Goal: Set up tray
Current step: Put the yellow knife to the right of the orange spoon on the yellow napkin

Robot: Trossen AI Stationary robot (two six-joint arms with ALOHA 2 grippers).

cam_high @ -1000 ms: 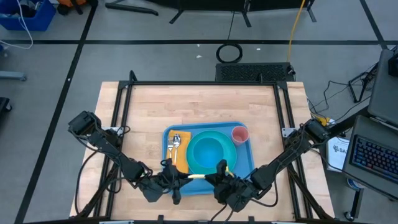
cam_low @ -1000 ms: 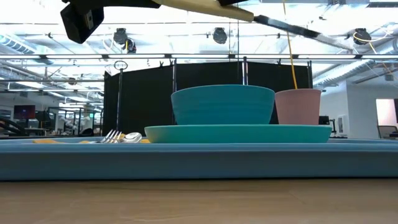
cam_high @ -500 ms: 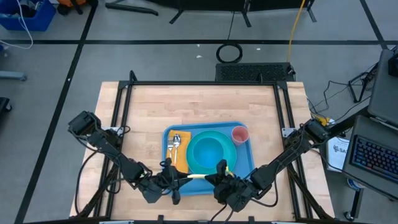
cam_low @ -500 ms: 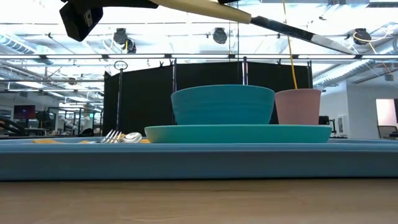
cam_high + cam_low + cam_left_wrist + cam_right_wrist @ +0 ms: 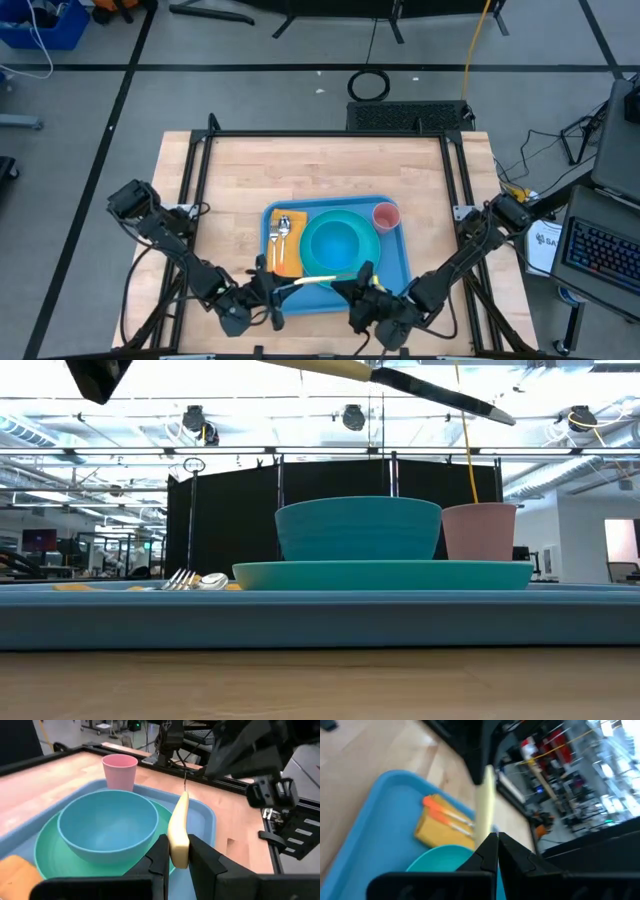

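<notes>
No readable writing or brand shows on any item; a white sheet at the right edge of the high view carries print too small to make out. A blue tray [image 5: 337,258] sits at the near middle of the wooden surface [image 5: 320,170]. On it a teal plate [image 5: 372,243] carries a blue bowl [image 5: 331,243], a pink cup [image 5: 386,215] stands at the far right corner, and a fork [image 5: 281,238] and spoon [image 5: 285,226] lie on an orange napkin [image 5: 290,255] at the left. Both arms reach in from the near edge but only the left holds a knife [image 5: 318,281] with a cream handle and dark blade, held level above the tray's near rim. The left hand [image 5: 176,857] is pinching the cream handle between its fingers [image 5: 161,852]. The right hand [image 5: 493,846] has its fingertips [image 5: 488,851] pressed together, the pale knife beyond them. Compared with a second ago, both hands have risen slightly and sit in nearly the same place in the high view. In the low view the knife now crosses nearer the top, and the dark block at upper left has nearly slid out of sight. The tray and tableware have not moved.
</notes>
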